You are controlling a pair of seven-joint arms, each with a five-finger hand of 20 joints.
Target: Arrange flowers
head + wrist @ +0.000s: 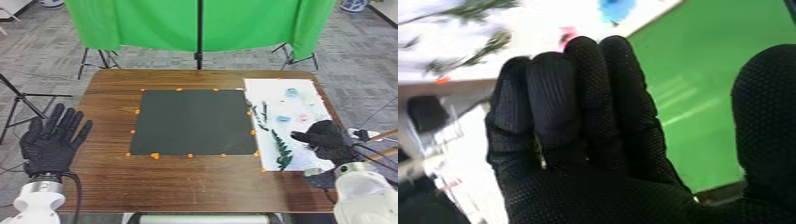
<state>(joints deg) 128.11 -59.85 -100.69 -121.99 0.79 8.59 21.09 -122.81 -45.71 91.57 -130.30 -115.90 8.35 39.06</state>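
Observation:
In the head view my left hand [51,145] is at the table's left edge, its fingers straight and spread. My right hand [324,142] is over the right side of the white sheet [311,97]; in the right wrist view the same hand [593,145] has bent fingers and holds nothing. On the sheet lie a green leafy stem [282,150], thin green sprigs [263,112], blue flowers [283,119] and a pink flower [303,118]. The right wrist view shows a blue flower [616,9], a pink one [567,34] and green sprigs [482,47].
A dark square mat [194,122] with orange marks round its edge lies mid-table, left of the sheet. Brown wooden table [178,185] surrounds both. A green cloth [191,25] hangs on stands beyond the far edge.

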